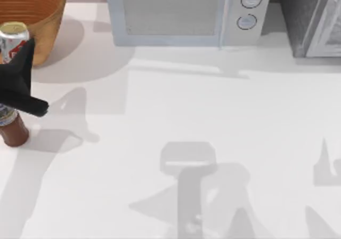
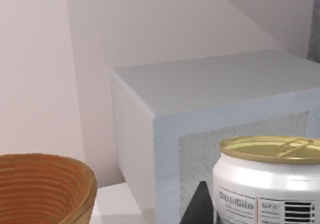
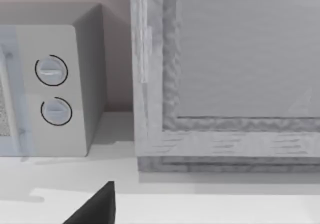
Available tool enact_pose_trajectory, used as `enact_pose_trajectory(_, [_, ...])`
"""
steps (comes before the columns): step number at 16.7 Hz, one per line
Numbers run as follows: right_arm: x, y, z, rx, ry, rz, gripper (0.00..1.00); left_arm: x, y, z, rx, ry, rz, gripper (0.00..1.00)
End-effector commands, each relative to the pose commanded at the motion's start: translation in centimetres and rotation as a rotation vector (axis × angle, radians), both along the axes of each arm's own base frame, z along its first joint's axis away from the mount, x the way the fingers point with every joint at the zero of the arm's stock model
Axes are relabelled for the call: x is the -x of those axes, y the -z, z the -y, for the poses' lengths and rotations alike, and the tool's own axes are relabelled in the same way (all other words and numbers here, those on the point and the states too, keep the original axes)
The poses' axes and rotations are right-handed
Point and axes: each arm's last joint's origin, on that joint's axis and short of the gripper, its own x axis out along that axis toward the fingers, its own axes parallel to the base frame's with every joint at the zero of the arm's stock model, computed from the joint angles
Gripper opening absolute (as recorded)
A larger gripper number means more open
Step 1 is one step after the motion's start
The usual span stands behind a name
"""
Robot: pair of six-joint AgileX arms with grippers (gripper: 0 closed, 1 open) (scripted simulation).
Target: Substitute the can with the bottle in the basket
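Standing upright, gold top up, the can (image 1: 13, 38) sits clamped in the left gripper (image 1: 18, 63) — by the table's (image 1: 213, 121) left edge, just outside the basket (image 1: 45, 15).

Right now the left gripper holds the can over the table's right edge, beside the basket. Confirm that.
Not quite. The top view shows the left gripper holding the can at the table's left edge, not its right, beside the basket.

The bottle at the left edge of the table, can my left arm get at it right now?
Probably not right away: the left gripper appears shut on the can, held above the bottle. Nothing else blocks the bottle; the can must be put down first.
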Motion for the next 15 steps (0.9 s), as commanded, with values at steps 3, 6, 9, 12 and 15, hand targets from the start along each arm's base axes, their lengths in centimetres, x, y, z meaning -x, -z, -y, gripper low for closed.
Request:
enact_pose_trajectory(3, [0.0, 0.0, 0.0, 0.0, 0.0, 0.0, 1.0, -2.3, -0.2, 0.8, -0.002, 0.074, -0.002, 0.0])
enact_pose_trajectory(6, [0.0, 0.0, 0.0, 0.0, 0.0, 0.0, 1.0, -4.6, 0.1, 1.7, -0.003, 0.146, -0.009, 0.0])
enact_pose_trajectory(9, [0.0, 0.0, 0.0, 0.0, 0.0, 0.0, 1.0, -6.6, 0.8, 2.6, -0.004, 0.221, -0.015, 0.0])
enact_pose_trajectory(12, [0.0, 0.0, 0.0, 0.0, 0.0, 0.0, 1.0, -8.6, 1.9, 3.5, -0.004, 0.289, -0.029, 0.0])
enact_pose_trajectory(15, [0.0, 0.0, 0.0, 0.0, 0.0, 0.0, 1.0, -10.3, 3.3, 4.2, -0.006, 0.349, -0.038, 0.0])
